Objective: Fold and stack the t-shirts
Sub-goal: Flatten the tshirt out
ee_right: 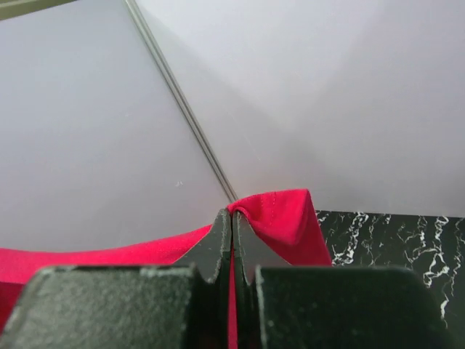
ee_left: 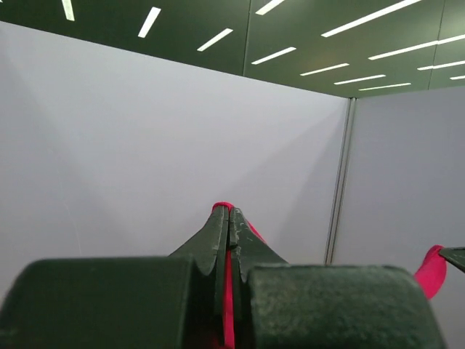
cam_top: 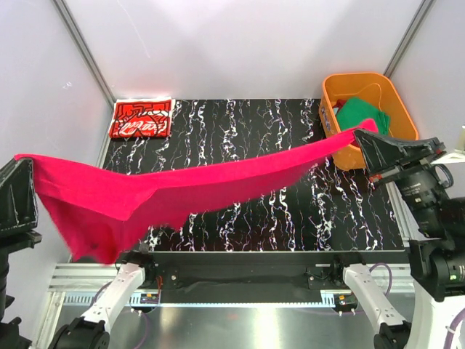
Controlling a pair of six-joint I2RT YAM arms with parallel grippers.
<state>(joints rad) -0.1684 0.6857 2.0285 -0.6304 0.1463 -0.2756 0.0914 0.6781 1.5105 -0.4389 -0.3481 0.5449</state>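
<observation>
L gripper (cam_top: 30, 165) clamped on one end of crimson tee (cam_top: 182, 185), folded printed red tee (cam_top: 141, 118) at table (cam_top: 290, 211) far-left corner, cloth strung mid-air across to R gripper (cam_top: 358, 135) (also shut on it) by orange tub (cam_top: 398, 102) w/ green tee (cam_top: 361, 114).

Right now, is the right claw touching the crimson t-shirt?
Touching. The right wrist view shows the right claw shut on the crimson t-shirt, cloth pinched between its jaws.

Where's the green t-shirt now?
Top view, far right: the plain green cloth t-shirt lies inside the orange plastic tub, at the black table's back corner.
</observation>
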